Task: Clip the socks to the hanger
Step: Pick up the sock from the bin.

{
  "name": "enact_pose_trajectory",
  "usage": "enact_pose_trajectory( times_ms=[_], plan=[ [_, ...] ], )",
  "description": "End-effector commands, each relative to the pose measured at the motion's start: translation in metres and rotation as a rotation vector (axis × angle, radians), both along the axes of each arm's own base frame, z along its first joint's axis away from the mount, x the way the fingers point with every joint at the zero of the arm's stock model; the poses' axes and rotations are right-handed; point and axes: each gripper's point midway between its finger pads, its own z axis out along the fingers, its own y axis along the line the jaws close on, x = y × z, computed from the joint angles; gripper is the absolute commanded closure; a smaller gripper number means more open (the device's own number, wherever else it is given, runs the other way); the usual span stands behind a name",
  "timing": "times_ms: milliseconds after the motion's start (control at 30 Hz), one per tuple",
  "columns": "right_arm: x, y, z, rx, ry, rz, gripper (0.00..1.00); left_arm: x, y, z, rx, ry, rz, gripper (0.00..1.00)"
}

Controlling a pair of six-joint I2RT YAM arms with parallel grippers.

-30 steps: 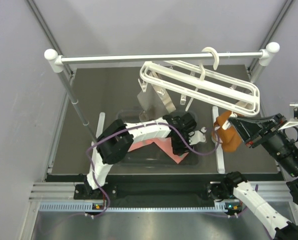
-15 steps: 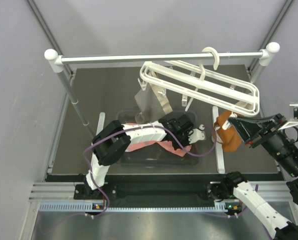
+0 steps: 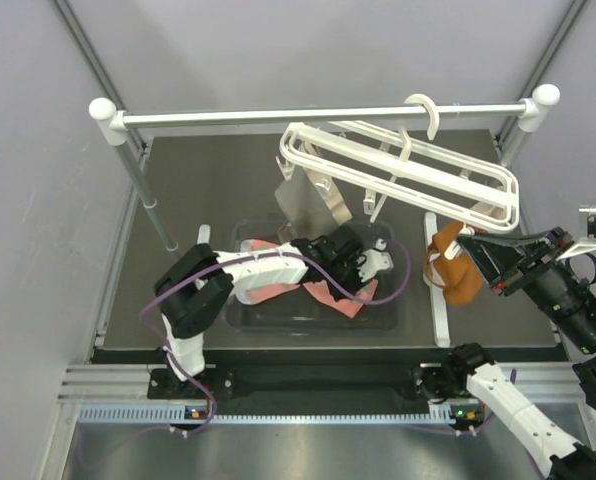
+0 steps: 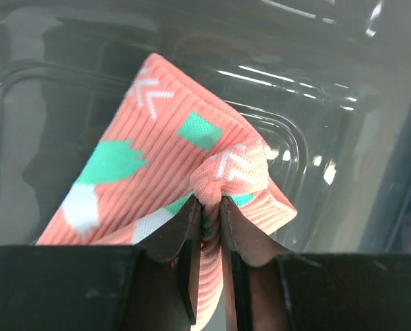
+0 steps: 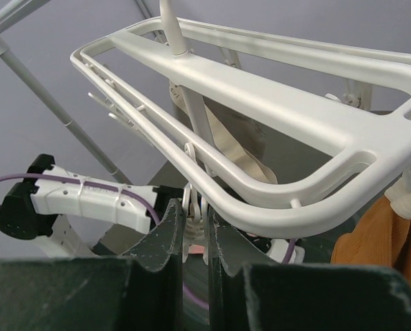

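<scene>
1. Where the left arm reaches into the clear bin [image 3: 390, 312] in the middle of the table [image 3: 178, 230], the left gripper [image 4: 209, 204] is pinched tight on a bunched fold of a pink sock [image 4: 157, 148] with mint and white marks.
2. In the wrist view, the rest of that sock spreads away from the fingers, over the bin's clear bottom.
3. From above, pink sock fabric shows inside the bin on both sides of the left arm: a larger patch on the near right and a smaller one on the far left.
4. The white hanger [image 3: 408, 172] hangs by its hook [image 3: 424, 112] from the metal rail [image 3: 318, 117] across the far side. Its long frame is tilted, and its right end sits lower in the top view.
5. The right gripper [image 5: 195, 233] is closed on a small white clip [image 5: 194, 207] dangling under the hanger's right end.
6. A grey-beige cloth [image 3: 313, 205] hangs from the hanger's left part, above the far edge of the bin.
7. An orange cloth [image 3: 458, 272] hangs at the hanger's right end, just beside the right gripper.
</scene>
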Motion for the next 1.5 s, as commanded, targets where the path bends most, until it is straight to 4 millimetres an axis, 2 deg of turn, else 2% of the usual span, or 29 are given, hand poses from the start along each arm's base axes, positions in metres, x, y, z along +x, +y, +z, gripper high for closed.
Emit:
enact_pose_trajectory(
  times_ms=[0,100,200,300,433,533,600,733,900,967,1000,1133,1267,1300,1333,1400,1433,1467],
  plan=[
    [-0.001,-0.001,-0.009,-0.017,0.040,-0.006,1.00,0.010,-0.013,0.046,-0.171,0.006,0.045,0.80],
    [-0.002,-0.001,-0.009,-0.013,0.041,-0.003,1.00,0.014,-0.012,0.049,-0.181,0.009,0.083,0.84],
    [-0.001,-0.001,-0.009,-0.015,0.044,-0.001,1.00,0.017,-0.011,0.051,-0.189,0.033,0.134,0.98],
    [-0.001,-0.001,-0.009,-0.016,0.044,-0.003,1.00,0.014,-0.011,0.060,-0.236,0.072,0.161,0.99],
    [0.000,0.000,-0.009,-0.021,0.045,0.002,1.00,0.010,-0.011,0.071,-0.301,0.077,0.173,0.93],
    [0.001,0.001,-0.010,-0.023,0.049,0.005,1.00,0.011,-0.011,0.075,-0.326,0.086,0.207,0.79],
    [0.001,0.002,-0.009,-0.022,0.050,0.008,1.00,0.012,-0.011,0.073,-0.323,0.104,0.235,0.79],
    [0.002,0.002,-0.010,-0.022,0.053,0.003,1.00,0.016,-0.020,0.070,-0.337,0.178,0.318,0.91],
    [0.002,0.001,-0.012,-0.021,0.054,-0.001,1.00,0.025,-0.026,0.067,-0.360,0.237,0.462,0.89],
    [0.002,0.000,-0.012,-0.021,0.054,-0.003,1.00,0.031,-0.025,0.064,-0.360,0.222,0.499,0.83],
    [0.002,0.000,-0.012,-0.022,0.053,-0.004,1.00,0.033,-0.025,0.063,-0.357,0.224,0.511,0.75],
    [0.002,0.001,-0.011,-0.026,0.052,0.000,1.00,0.036,-0.031,0.061,-0.359,0.242,0.524,0.69],
    [0.002,0.000,-0.011,-0.027,0.050,-0.004,1.00,0.038,-0.036,0.061,-0.374,0.247,0.532,0.71],
    [0.002,0.000,-0.012,-0.027,0.051,-0.005,1.00,0.039,-0.037,0.059,-0.370,0.248,0.536,0.73],
    [0.002,0.000,-0.012,-0.026,0.052,-0.005,1.00,0.040,-0.037,0.058,-0.369,0.251,0.540,0.80],
    [0.003,-0.001,-0.013,-0.028,0.054,-0.010,1.00,0.040,-0.038,0.058,-0.370,0.258,0.545,0.82],
    [0.003,-0.001,-0.013,-0.027,0.057,-0.009,1.00,0.040,-0.038,0.059,-0.374,0.260,0.545,0.79],
    [0.002,-0.001,-0.013,-0.026,0.054,-0.008,1.00,0.038,-0.037,0.060,-0.374,0.268,0.548,0.68]
  ],
)
